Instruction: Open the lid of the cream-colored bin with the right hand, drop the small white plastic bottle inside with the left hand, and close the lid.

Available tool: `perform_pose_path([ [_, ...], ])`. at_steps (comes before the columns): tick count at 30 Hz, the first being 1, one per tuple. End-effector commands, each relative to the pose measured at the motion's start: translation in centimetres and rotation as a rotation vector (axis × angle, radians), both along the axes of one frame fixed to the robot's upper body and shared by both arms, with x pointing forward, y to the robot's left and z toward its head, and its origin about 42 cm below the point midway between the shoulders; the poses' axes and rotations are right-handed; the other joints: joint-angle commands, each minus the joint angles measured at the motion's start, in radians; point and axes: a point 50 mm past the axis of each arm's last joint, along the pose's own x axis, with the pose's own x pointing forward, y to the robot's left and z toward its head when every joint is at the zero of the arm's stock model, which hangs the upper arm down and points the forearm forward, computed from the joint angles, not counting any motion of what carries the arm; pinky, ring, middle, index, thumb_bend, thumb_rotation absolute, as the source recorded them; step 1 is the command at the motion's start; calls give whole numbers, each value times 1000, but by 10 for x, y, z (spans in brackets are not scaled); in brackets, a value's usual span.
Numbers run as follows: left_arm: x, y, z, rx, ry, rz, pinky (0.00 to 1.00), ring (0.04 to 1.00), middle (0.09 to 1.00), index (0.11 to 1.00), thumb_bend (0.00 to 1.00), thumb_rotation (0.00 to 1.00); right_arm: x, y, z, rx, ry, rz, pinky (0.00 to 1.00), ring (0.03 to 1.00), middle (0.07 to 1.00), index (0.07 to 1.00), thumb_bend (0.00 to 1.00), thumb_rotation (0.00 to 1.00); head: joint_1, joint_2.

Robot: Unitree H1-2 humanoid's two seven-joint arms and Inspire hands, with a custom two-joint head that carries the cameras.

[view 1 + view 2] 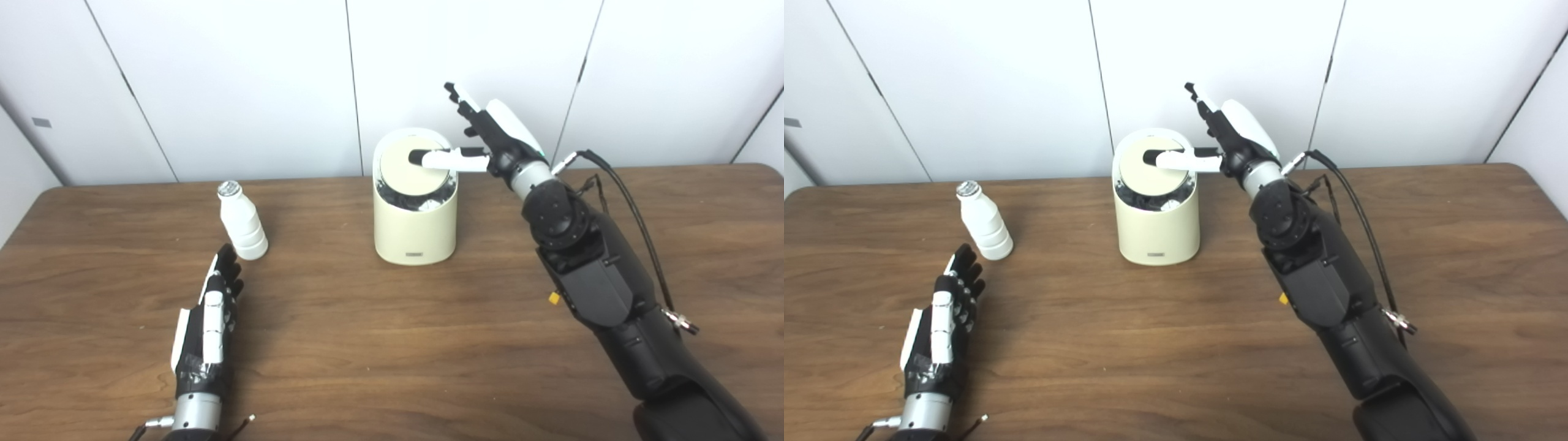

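The cream-colored bin (415, 226) stands at the table's middle back. Its round lid (409, 165) is tilted up, showing a dark liner with something crumpled inside. My right hand (484, 138) is open above the bin's right rim, its thumb lying across the raised lid and its fingers pointing up. The small white plastic bottle (242, 222) with a silver cap stands upright to the left of the bin. My left hand (211, 315) is held open above the table just in front of the bottle, fingertips close to its base, holding nothing.
A brown wooden table (380, 343) fills the view, with white wall panels right behind the bin. My right forearm (612, 294) and its cable (637, 220) cross the table's right side.
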Motion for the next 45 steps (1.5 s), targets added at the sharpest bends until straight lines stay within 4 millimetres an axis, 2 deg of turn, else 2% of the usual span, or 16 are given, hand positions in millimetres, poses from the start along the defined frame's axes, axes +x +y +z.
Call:
perform_pose_path([
  [1, -3, -9, -8, -28, 2, -4, 1000, 1000, 1000, 997, 531, 999, 7, 11, 36, -12, -130, 35, 834, 943, 966, 999, 844, 585, -1, 0],
  [11, -4, -13, -8, -31, 5, -10, 1000, 1000, 1000, 996, 544, 977, 15, 17, 39, -68, -118, 60, 894, 980, 989, 1000, 808, 562, 13, 5],
  [19, -5, -13, -8, -38, 8, -8, 1000, 1000, 1000, 995, 559, 959, 18, 8, 34, -90, -110, 39, 890, 971, 983, 1000, 813, 468, 15, 12],
  [23, -5, -13, -6, -42, 15, 1, 1000, 1000, 1000, 991, 565, 951, 18, 6, 33, -89, -100, 30, 896, 971, 984, 1000, 823, 455, 14, 15],
  [28, -5, -12, -5, -44, 6, -2, 1000, 1000, 1000, 989, 549, 959, 18, 3, 30, -107, -97, 37, 924, 985, 991, 1000, 874, 498, 13, 19],
  [45, -5, -10, -3, -31, -2, -3, 1000, 1000, 1000, 990, 533, 985, 18, 3, 24, -133, -90, 46, 905, 981, 985, 1000, 846, 419, 11, 29],
])
